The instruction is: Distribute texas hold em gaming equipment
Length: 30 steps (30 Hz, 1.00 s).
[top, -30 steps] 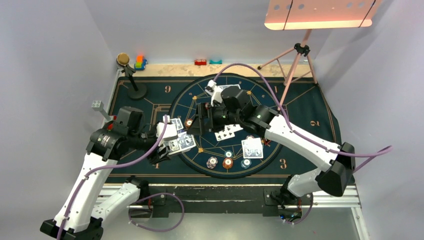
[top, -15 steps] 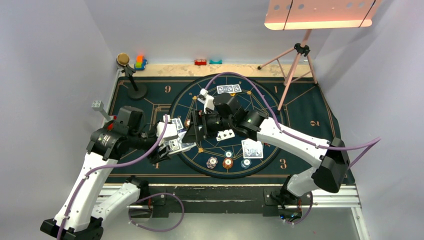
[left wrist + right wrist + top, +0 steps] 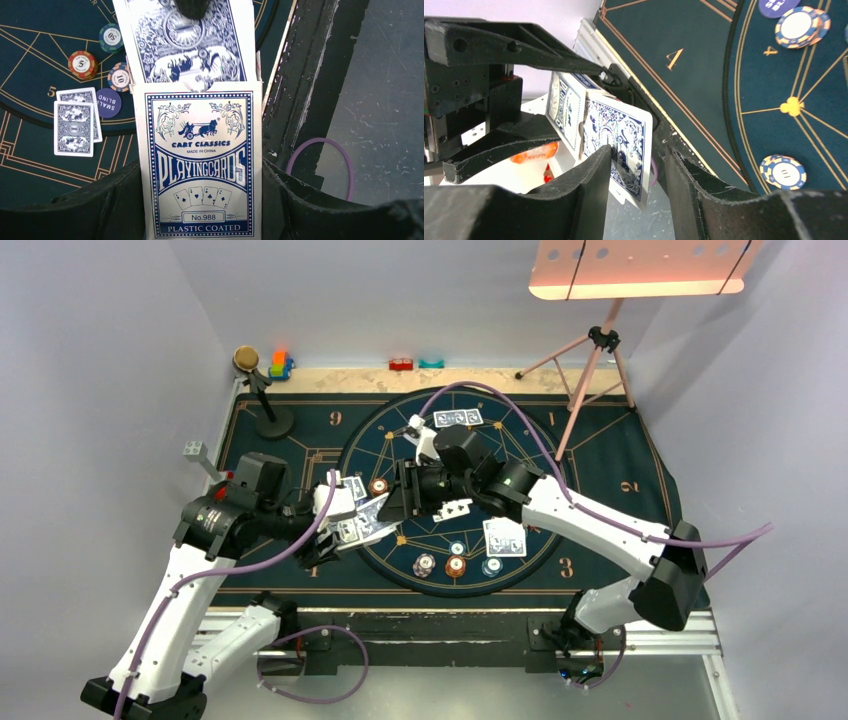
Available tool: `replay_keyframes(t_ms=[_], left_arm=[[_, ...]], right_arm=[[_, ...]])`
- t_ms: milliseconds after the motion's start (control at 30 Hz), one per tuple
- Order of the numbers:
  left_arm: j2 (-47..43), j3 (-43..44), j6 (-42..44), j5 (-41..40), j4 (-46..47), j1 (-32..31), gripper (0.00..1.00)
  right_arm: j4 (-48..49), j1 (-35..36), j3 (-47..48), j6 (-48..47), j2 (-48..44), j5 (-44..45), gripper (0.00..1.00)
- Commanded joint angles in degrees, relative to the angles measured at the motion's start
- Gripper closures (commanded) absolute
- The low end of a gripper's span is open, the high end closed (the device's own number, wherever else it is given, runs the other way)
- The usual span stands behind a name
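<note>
Right claw [image 3: 638,156] sits half-open astride the card [image 3: 621,135], not pinching yet. Card's partway out of the box [image 3: 200,165], which your left claw [image 3: 200,185] clamps tight at the mat's [image 3: 620,470] left side. Dealing step: close, then pull straight out w/o tugging the box.

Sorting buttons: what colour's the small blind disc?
Dark blue; small blind disc, best from left wrist.

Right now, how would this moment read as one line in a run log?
left gripper: shut on card box | right gripper: astride protruding card, grip unclear
</note>
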Motion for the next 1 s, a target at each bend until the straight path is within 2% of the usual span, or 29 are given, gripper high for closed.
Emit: replay_keyframes(t_ms=[0,267,433,533,800,967], left_arm=[[-0.44,2.19,-0.89,3.05,1.58,0.43,1.0],[-0.47,2.2,-0.89,3.16,1.41,0.4,1.0],[-0.79,1.84,-0.82,2.94,1.41,0.4,1.0],[-0.87,1.68,-0.8,2.88,1.39,0.39,1.0],[-0.94,1.66,-0.62,2.8,1.08,0.39,1.0],[-0.96,1.67,-0.54,3.01,0.74,0.4,1.0]], right_arm=[[-3.16,-1.01,0.5,-1.59,-3.3,4.24,0.55],[-4.34,-1.98,0.42,-2.05,-5.45,5.45,0.65],[-5.36,-2.75,1.29,-2.28,-6.6,6.15,0.84],[-6.63,-3.57,2.25,-2.62,-7.6,7.12,0.92],[-11.23,-7.51,4.16,-4.98,-12.61,9.08,1.0],[-13.26,-10.49,2.23,-5.46,-14.62,11.05,1.0]])
